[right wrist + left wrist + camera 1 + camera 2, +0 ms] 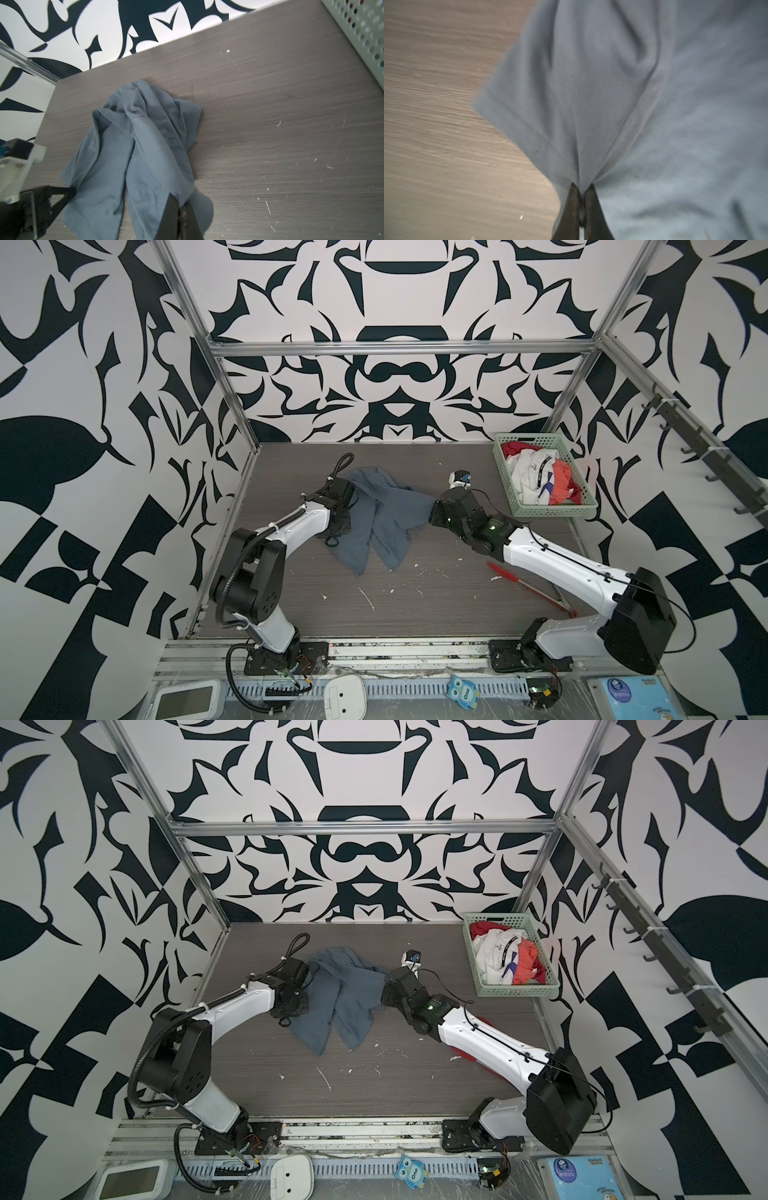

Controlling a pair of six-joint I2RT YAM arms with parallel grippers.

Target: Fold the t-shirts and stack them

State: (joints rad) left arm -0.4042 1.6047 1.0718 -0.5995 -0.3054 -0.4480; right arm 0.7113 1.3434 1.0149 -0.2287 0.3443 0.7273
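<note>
Left wrist view: fingers [572, 204] pinch soft creased blue-grey shirt [591, 104].

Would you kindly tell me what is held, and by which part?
The blue-grey t-shirt: left gripper pinches its sleeve, right gripper a bunched edge.

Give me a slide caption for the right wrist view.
Right hand pinching a crumpled blue-grey shirt on the table, green basket beside it.

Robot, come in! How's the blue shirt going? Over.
Left fingers shut on blue shirt. Right fingers too. Shirt bunched on table, unfolded. Red tool by right arm, away from shirt.
</note>
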